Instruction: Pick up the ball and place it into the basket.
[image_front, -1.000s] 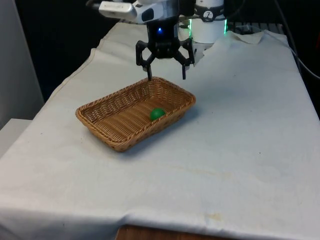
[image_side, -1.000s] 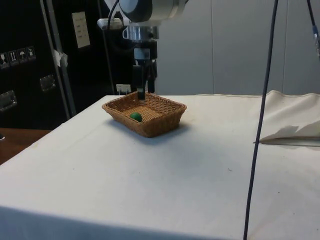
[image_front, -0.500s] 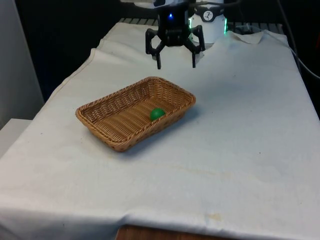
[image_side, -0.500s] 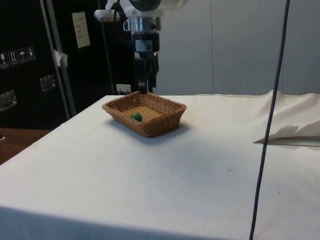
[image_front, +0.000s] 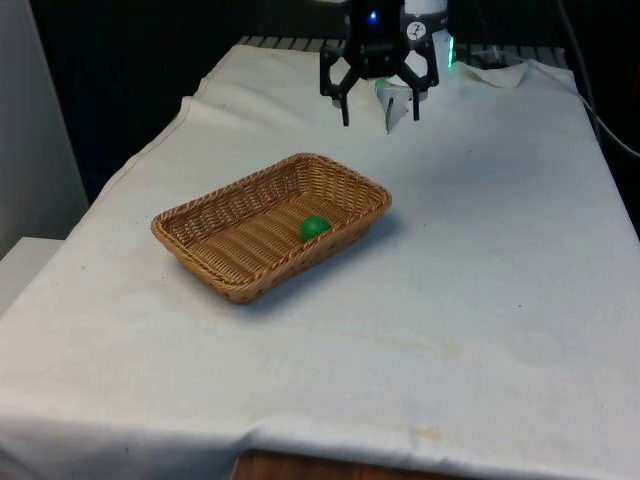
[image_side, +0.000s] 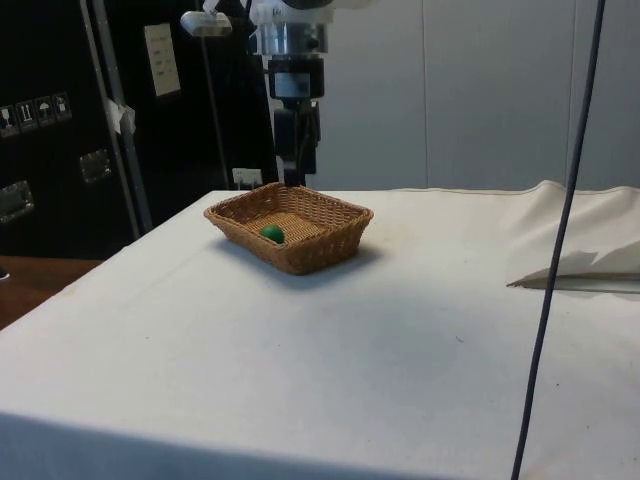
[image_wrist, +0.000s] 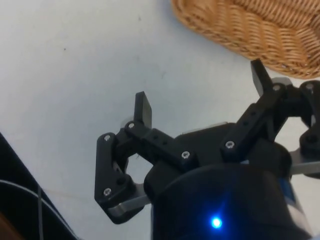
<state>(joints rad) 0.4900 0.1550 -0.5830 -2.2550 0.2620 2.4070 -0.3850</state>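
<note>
A small green ball (image_front: 314, 227) lies inside the woven wicker basket (image_front: 215, 213), near its wall on the front view's right. From the side, the ball (image_side: 271, 233) rests low in the basket (image_side: 330, 243). My gripper (image_front: 380, 118) hangs open and empty well above the cloth, beyond the basket's far corner, towards the robot's base. In the side view the gripper (image_side: 296, 170) sits above the basket's far rim. The wrist view has the spread fingers (image_wrist: 143, 108) over white cloth, with the basket's rim (image_wrist: 240, 35) just past them.
White cloth covers the table. It is rumpled at the far end (image_front: 500, 75) and forms a raised fold (image_side: 585, 265) at the side view's right. A dark cable (image_side: 560, 240) hangs down in front of the side camera.
My open gripper has risen and drawn back from above the basket's far rim towards the robot's base. The ball has stayed in the basket.
</note>
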